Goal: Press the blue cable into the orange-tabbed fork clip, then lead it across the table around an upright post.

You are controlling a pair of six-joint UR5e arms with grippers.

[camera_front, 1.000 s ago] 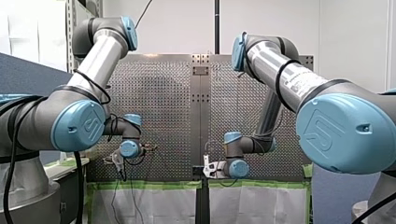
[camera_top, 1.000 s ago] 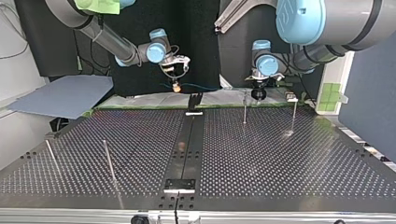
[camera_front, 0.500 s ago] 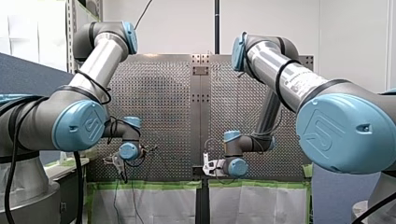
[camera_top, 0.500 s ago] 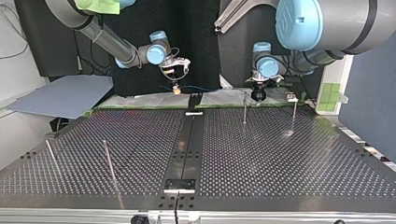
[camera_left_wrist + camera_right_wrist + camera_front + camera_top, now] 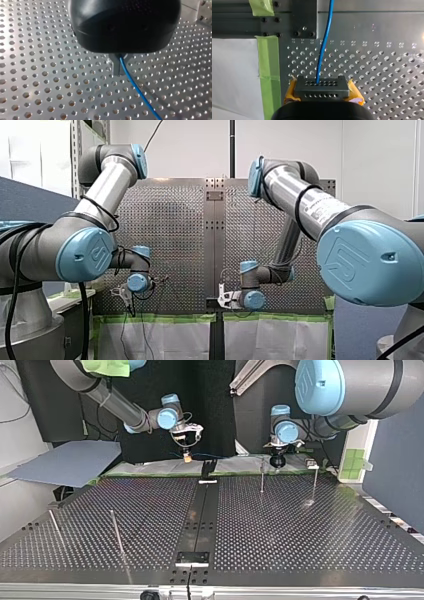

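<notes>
In the left wrist view my left gripper [image 5: 119, 67] is shut on the blue cable [image 5: 137, 91], which trails away over the perforated table. In the right wrist view my right gripper [image 5: 322, 88], with yellow pads, is shut on the blue cable [image 5: 324, 42], which runs straight ahead. In the top view my right gripper [image 5: 187, 458] hangs just left of a black fork clip [image 5: 209, 467] at the table's far edge. My left gripper [image 5: 276, 463] hovers beside an upright post [image 5: 261, 476]. No orange tab shows on the clip.
More upright posts stand at the top view's right [image 5: 315, 485] and near left [image 5: 116, 532]. A blue-grey sheet [image 5: 70, 462] lies off the table's far left corner. Green tape [image 5: 269, 72] borders the table edge beside my right gripper.
In the top view my right gripper has sunk a little toward the table's far edge beside the clip. My left gripper has stayed about where it was. Both stay shut on the cable.
</notes>
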